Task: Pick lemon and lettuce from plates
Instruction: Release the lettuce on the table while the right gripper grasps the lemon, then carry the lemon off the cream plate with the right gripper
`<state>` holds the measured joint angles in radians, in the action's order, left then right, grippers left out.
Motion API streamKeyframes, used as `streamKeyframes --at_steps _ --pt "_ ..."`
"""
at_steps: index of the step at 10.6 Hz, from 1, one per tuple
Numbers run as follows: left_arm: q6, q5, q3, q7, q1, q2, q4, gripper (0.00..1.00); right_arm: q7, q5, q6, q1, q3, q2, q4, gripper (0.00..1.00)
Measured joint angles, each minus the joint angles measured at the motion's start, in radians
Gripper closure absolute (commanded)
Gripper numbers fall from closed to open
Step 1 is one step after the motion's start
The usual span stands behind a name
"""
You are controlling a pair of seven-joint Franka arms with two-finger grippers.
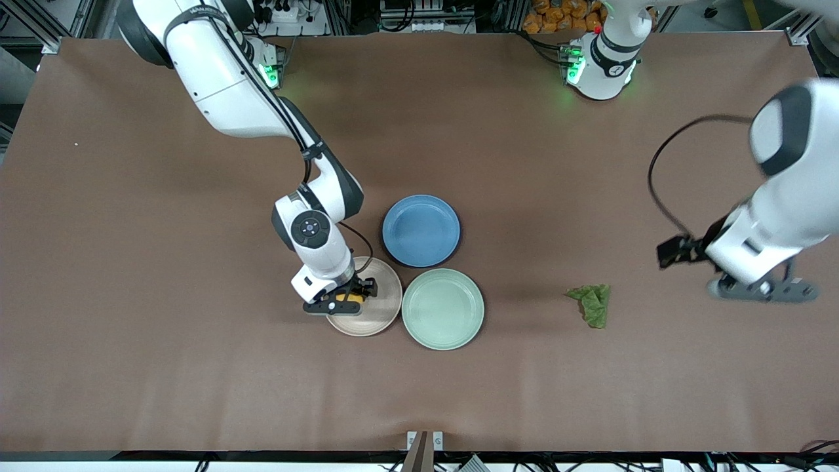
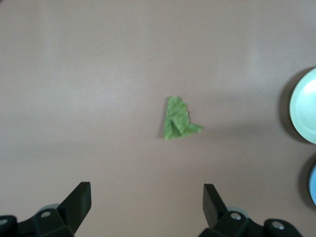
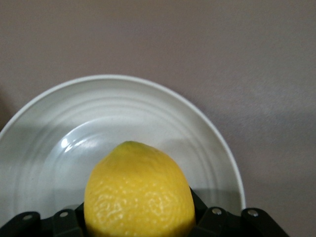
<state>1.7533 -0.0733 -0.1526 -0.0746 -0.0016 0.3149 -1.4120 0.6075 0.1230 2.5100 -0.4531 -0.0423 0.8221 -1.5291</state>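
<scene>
My right gripper (image 1: 351, 298) is shut on the yellow lemon (image 1: 354, 297) at the pale beige-pink plate (image 1: 387, 288). In the right wrist view the lemon (image 3: 139, 190) fills the space between the jaws of the right gripper (image 3: 139, 219), low over the plate (image 3: 148, 108); I cannot tell if it touches. The mint green plate (image 1: 443, 308) beside it is bare. The wrinkly green lettuce (image 1: 593, 303) lies on the table toward the left arm's end. My left gripper (image 1: 763, 290) hangs open and empty in the air near it; the left wrist view shows the lettuce (image 2: 177, 120) ahead of the open left gripper (image 2: 147, 197).
A blue plate (image 1: 421, 231) sits close to both other plates, farther from the front camera. The left wrist view catches the edges of the mint plate (image 2: 306, 106) and the blue plate (image 2: 312, 185). The brown table (image 1: 164, 367) stretches wide around them.
</scene>
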Motion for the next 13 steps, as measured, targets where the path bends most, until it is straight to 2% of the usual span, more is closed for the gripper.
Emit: streamKeyframes --at_steps 2,5,7,11,13 --pt "-0.121 0.0 -0.009 0.0 -0.002 -0.078 0.009 0.0 -0.029 0.0 -0.044 0.021 0.0 -0.007 0.011 0.57" --pt "-0.177 0.0 -0.015 0.0 -0.004 -0.164 0.013 0.0 -0.089 -0.008 -0.128 0.053 -0.002 -0.037 0.027 0.58" --pt "-0.216 0.012 -0.015 0.0 -0.004 -0.209 0.005 0.0 -0.192 -0.045 -0.198 0.081 -0.002 -0.079 0.028 0.57" --pt "-0.21 0.023 -0.015 -0.003 -0.004 -0.258 -0.042 0.0 -0.37 -0.062 -0.348 0.181 0.0 -0.162 0.026 0.57" --pt "-0.136 0.023 -0.014 -0.003 -0.003 -0.276 -0.086 0.0 -0.454 -0.062 -0.379 0.236 0.003 -0.189 0.001 0.57"
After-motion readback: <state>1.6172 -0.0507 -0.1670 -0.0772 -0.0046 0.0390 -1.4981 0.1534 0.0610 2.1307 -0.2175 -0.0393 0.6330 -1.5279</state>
